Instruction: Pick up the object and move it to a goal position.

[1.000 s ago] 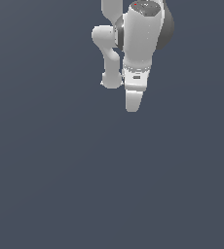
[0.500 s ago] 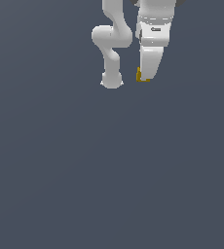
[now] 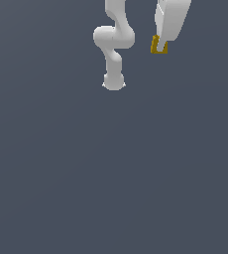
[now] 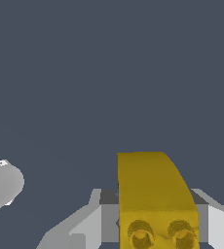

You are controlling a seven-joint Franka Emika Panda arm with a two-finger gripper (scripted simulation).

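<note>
Gripper (image 3: 159,47): one, white, smooth-shelled, hanging at the top of the exterior view toward its right, partly cut by the frame edge. My fingers are drawn in against the block, one on each flank, and it sits clamped between them, clear of the floor.

Block (image 3: 158,44): one, mustard yellow, small beside my gripper. In the exterior view only its yellow edges show around my near finger, at the gripper's lower end. In the wrist view the block (image 4: 155,192) fills the lower middle: a long, flat-sided body with one rounded upper corner, matte, and two round darker-rimmed sockets side by side on the end face nearest the camera. Pale grey finger (image 4: 92,223) surfaces flank it on both sides, with a darker grey strip behind it.

Arm (image 3: 114,39): one, white, glossy, made of rounded tubular links. It bends in an S in the upper middle of the exterior view and ends in a round base (image 3: 114,82) on the floor, to the exterior view's left of my gripper and apart from it. One rounded white part (image 4: 2,185) of it shows at the wrist view's edge.

Floor (image 3: 111,173): one plain, flat, slate-grey surface, untextured, filling both views. Between gripper and floor I see open space only.
</note>
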